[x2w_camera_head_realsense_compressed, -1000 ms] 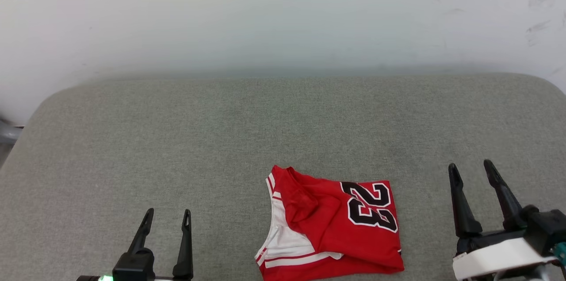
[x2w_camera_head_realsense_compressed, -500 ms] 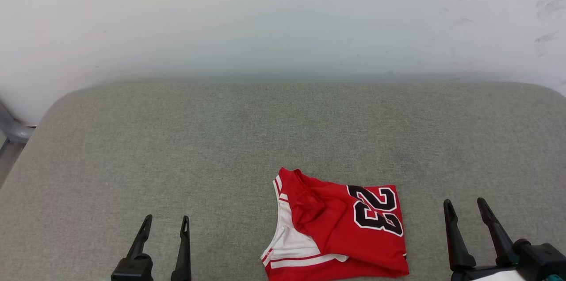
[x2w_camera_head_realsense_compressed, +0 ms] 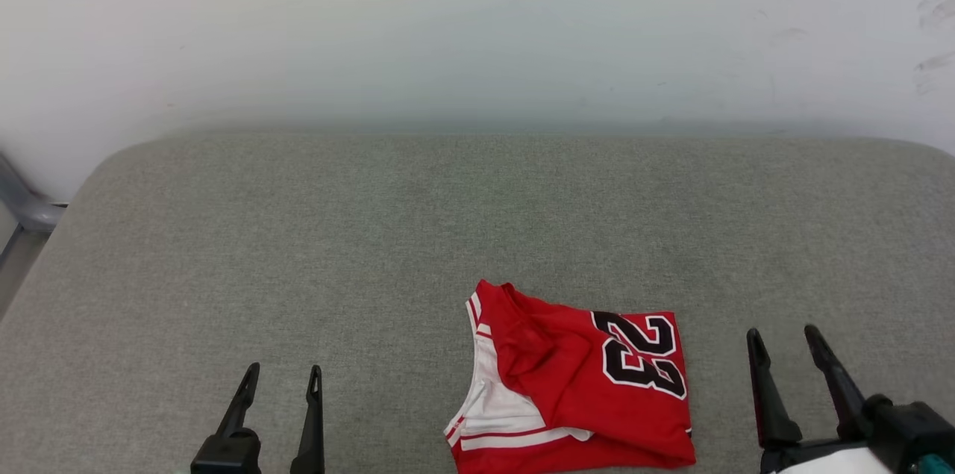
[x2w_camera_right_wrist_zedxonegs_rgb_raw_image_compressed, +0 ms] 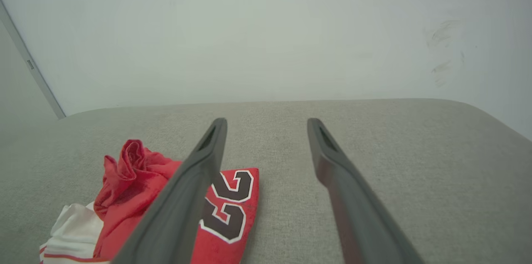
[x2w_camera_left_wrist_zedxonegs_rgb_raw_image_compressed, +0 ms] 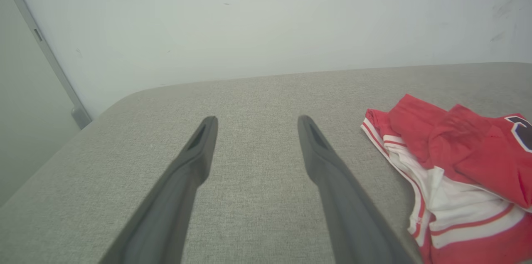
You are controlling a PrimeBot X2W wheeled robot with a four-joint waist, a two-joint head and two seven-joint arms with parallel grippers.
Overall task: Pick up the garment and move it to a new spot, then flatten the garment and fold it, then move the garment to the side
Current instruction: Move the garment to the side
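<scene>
**Folded jersey lies between two open, empty grippers**

A grey fabric-covered surface (x2w_camera_head_realsense_compressed: 448, 220) with rounded far corners spans the head view, and a white wall (x2w_camera_head_realsense_compressed: 477, 26) rises behind it at 12 o'clock. Faint dark scuff marks (x2w_camera_head_realsense_compressed: 936, 11) smudge the wall toward 2 o'clock. A grey metal rail (x2w_camera_head_realsense_compressed: 22, 205) slants along the surface's edge at 9 o'clock. Nothing lies on the fabric between either gripper and the garment.

The garment (x2w_camera_head_realsense_compressed: 552, 377) — a red jersey with a white sleeve and red-white striped trim — lies in a compact, rumpled fold at about 5 o'clock in the head view, near the front edge of the surface. Its black, white-outlined numerals 23 (x2w_camera_head_realsense_compressed: 642, 354) face up on the right-hand part, turned sideways. The white sleeve shows at its lower left.

The left gripper (x2w_camera_head_realsense_compressed: 285, 367) sits at 7 o'clock, fingers spread and holding nothing; the garment lies at its 3 o'clock, apart from it. In the left wrist view the gripper (x2w_camera_left_wrist_zedxonegs_rgb_raw_image_compressed: 256, 118) points over bare fabric, with the jersey (x2w_camera_left_wrist_zedxonegs_rgb_raw_image_compressed: 457, 164) at 4 o'clock.

The right gripper (x2w_camera_head_realsense_compressed: 782, 331) sits at 4 o'clock, likewise spread and empty — the garment lies near it at 9 o'clock, not touching. In the right wrist view its fingers (x2w_camera_right_wrist_zedxonegs_rgb_raw_image_compressed: 267, 120) part over bare fabric, one finger crossing in front of the jersey (x2w_camera_right_wrist_zedxonegs_rgb_raw_image_compressed: 137, 189) at 7 o'clock.
</scene>
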